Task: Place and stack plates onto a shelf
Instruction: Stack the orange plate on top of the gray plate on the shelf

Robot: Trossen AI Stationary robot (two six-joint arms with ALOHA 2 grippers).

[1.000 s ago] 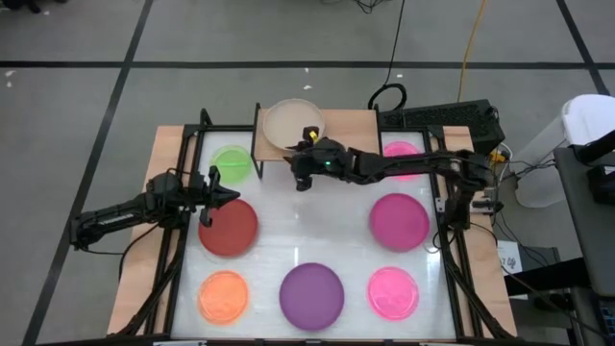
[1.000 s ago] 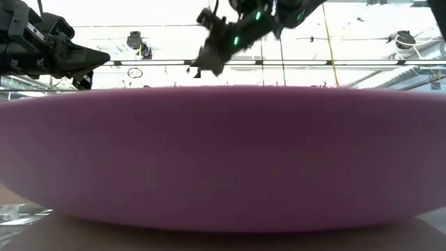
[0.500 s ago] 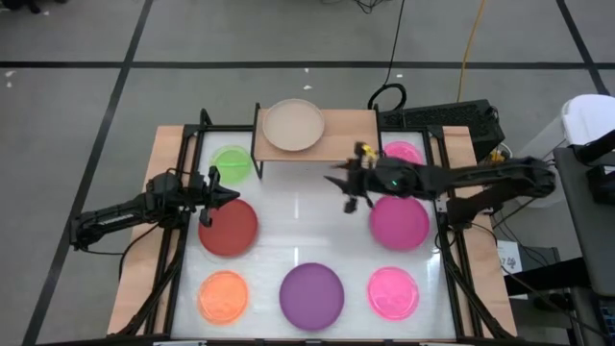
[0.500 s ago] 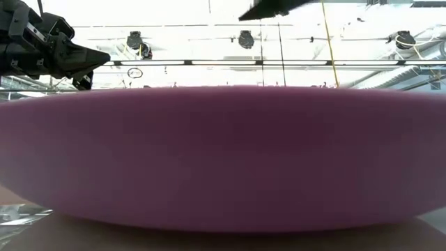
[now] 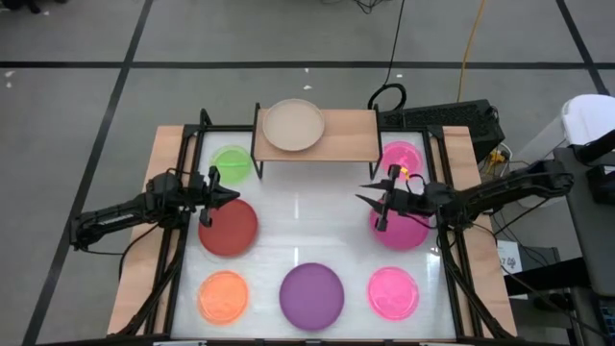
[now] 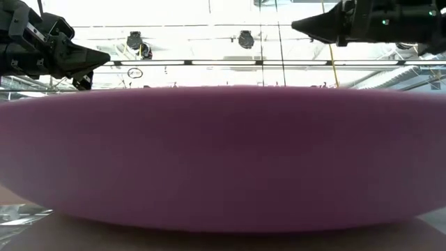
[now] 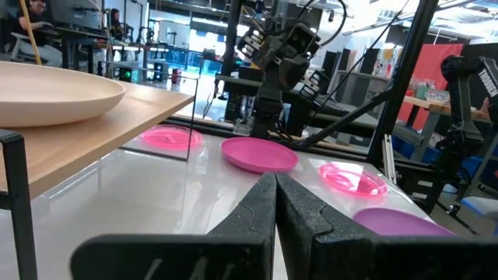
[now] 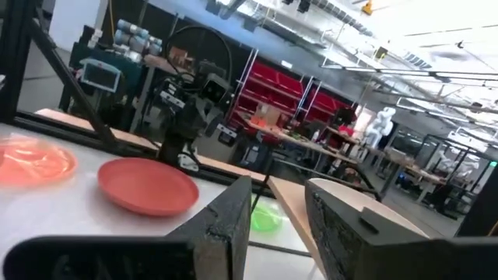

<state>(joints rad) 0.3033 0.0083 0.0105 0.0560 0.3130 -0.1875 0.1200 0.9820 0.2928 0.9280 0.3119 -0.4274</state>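
The right end effector [image 5: 377, 206] has swung from the shelf [image 5: 336, 135] to the magenta plate [image 5: 408, 229].

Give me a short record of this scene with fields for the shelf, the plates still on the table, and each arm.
shelf: light-wood board at the table's far edge, holding one beige plate
plates on table: green, dark red, orange, purple, three pink or magenta
left gripper: fingers shut, empty, over the dark red plate's edge
right gripper: fingers apart, empty, above the magenta plate

Beige plate [image 7: 54, 92] on shelf [image 7: 117, 124] (jaws part open) — magenta plate [image 7: 259, 153]
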